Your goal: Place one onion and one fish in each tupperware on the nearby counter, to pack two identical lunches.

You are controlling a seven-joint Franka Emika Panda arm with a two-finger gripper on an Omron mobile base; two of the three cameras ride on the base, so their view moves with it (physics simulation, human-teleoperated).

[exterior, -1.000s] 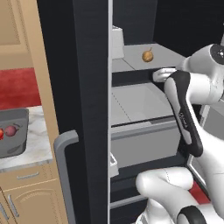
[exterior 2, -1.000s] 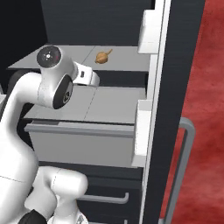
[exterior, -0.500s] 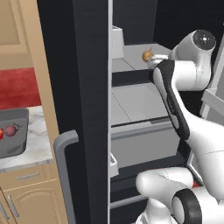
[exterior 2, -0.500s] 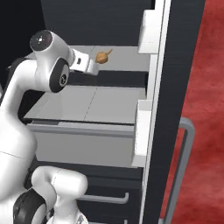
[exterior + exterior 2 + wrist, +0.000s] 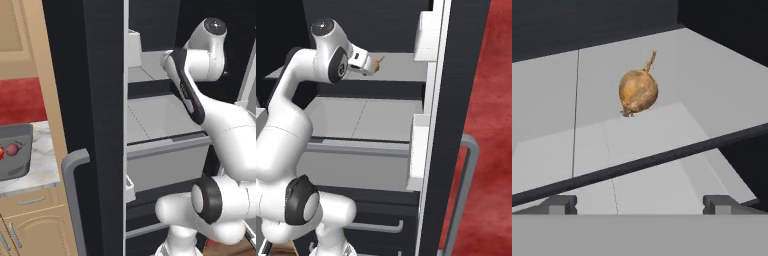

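Note:
A yellow-brown onion (image 5: pixel 638 90) with a thin stalk rests on the grey upper fridge shelf (image 5: pixel 712 75), a short way ahead of my gripper (image 5: pixel 640 205). The gripper is open, its two fingertips (image 5: pixel 559 204) wide apart with nothing between them. In the right base view my hand reaches onto that shelf and the onion (image 5: pixel 377 61) peeks out just past it. A dark grey tupperware (image 5: pixel 20 135) stands on the marble counter at the far left with small red things (image 5: pixel 12 149) inside; I cannot tell which they are.
The tall dark fridge door (image 5: pixel 100 100) stands open between the counter and the shelves, its grey handle (image 5: pixel 75 195) low down. A dark bar (image 5: pixel 662 160) crosses in front of the gripper. A lower shelf (image 5: pixel 160 115) and door bins (image 5: pixel 421 145) lie below.
The arm has swung up and in toward the upper shelf, bringing the hand close to the onion. In the left base view the arm now covers the onion. The gripper has stayed open.

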